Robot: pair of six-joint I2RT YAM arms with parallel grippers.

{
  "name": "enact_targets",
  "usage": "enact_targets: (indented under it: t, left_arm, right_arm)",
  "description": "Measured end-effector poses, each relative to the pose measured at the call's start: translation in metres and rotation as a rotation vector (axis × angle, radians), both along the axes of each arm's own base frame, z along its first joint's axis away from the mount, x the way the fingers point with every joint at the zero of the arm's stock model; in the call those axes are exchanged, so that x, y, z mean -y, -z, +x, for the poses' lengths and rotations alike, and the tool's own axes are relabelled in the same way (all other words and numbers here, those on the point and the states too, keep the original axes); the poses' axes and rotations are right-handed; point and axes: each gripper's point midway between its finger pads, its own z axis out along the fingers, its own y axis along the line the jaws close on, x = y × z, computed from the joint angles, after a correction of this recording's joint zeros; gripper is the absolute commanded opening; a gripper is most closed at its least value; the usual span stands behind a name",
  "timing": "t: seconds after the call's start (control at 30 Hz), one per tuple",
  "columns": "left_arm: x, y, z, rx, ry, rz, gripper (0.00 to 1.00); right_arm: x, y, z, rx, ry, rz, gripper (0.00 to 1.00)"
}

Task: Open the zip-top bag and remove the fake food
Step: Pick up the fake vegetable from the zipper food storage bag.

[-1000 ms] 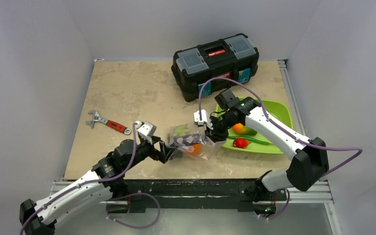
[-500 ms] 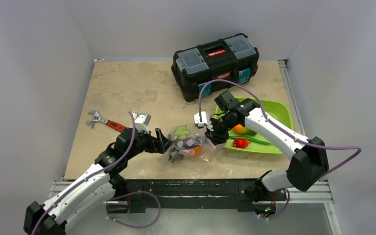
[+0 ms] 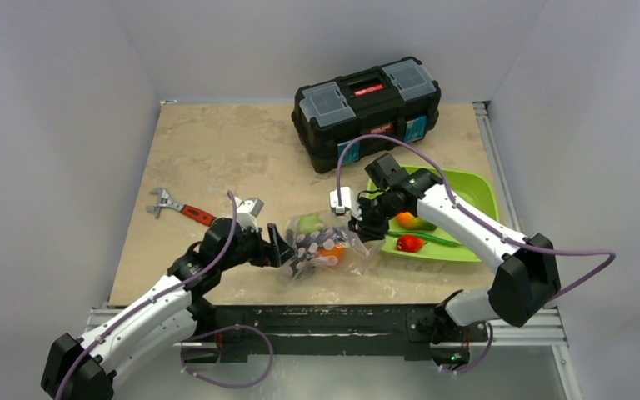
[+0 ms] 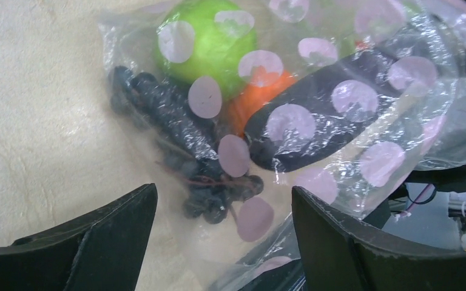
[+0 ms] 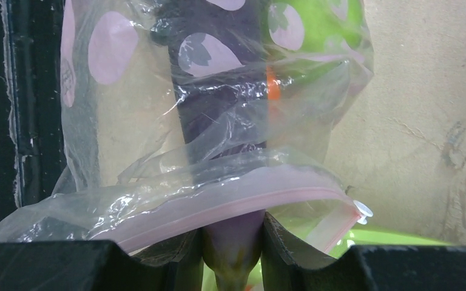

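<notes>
The zip-top bag, clear with pale pink spots, lies between my grippers. It holds a green apple, an orange, dark grapes and a dark purple eggplant. My left gripper is open, its jaws wide apart either side of the bag's bottom end. My right gripper is at the bag's mouth, shut on the eggplant's narrow end. The pink zip strip drapes over its fingers. A mango, a red pepper and green beans lie outside the bag.
The mango, pepper and beans lie in a green tray right of the bag. A black toolbox stands at the back. A red-handled wrench lies to the left. The table's near edge is just below the bag.
My left gripper has moved down a little and now stands open at the bag's left end. The bag has shifted a little. The right arm has barely moved.
</notes>
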Motion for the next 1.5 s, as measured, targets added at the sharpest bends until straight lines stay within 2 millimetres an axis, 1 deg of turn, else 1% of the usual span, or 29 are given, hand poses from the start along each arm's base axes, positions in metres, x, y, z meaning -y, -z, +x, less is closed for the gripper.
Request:
enact_targets:
  t: [0.03,0.13,0.17,0.27,0.37,0.5,0.67,0.77,0.83,1.1,1.17,1.3,1.5]
  left_arm:
    - [-0.001,0.003,-0.001,-0.007,-0.005,0.007,0.74]
    - [-0.005,0.01,-0.002,-0.03,-0.019,0.031,0.72]
    - [-0.006,0.012,-0.002,-0.037,-0.022,0.038,0.72]
    - [-0.008,0.015,-0.003,-0.044,-0.022,0.049,0.76]
    - [-0.009,0.012,-0.004,-0.024,-0.009,0.051,0.81]
    - [-0.012,0.004,-0.007,0.02,0.009,0.054,0.82]
    - [-0.017,0.001,-0.009,0.041,0.013,0.077,0.81]
    - [-0.019,0.003,-0.01,0.042,0.014,0.088,0.82]
    - [-0.02,0.003,-0.01,0.05,0.018,0.097,0.82]
    - [-0.022,-0.005,-0.009,0.107,0.027,0.098,0.83]
    - [-0.022,-0.006,-0.009,0.113,0.031,0.097,0.83]
    - [-0.019,-0.006,-0.011,0.119,0.058,0.097,0.83]
    - [-0.012,-0.004,-0.016,0.114,0.121,0.092,0.83]
  right_arm:
    - [0.001,0.0,0.001,0.007,0.003,-0.005,0.01]
    - [0.006,-0.004,0.003,0.034,0.01,-0.019,0.01]
    - [0.007,-0.007,0.004,0.05,0.013,-0.023,0.01]
    - [0.014,-0.014,0.007,0.096,0.027,-0.035,0.01]
    - [0.019,-0.023,0.009,0.14,0.041,-0.037,0.01]
    - [0.026,-0.03,0.013,0.186,0.062,-0.052,0.0]
    - [0.038,-0.04,0.021,0.255,0.102,-0.08,0.0]
    - [0.052,-0.044,0.024,0.301,0.136,-0.1,0.0]
    - [0.065,-0.046,0.025,0.327,0.162,-0.115,0.0]
    - [0.132,-0.061,0.032,0.394,0.303,-0.162,0.0]
    - [0.143,-0.062,0.032,0.393,0.323,-0.173,0.0]
    - [0.154,-0.059,0.027,0.367,0.329,-0.182,0.0]
    - [0.159,-0.058,0.026,0.355,0.329,-0.179,0.0]
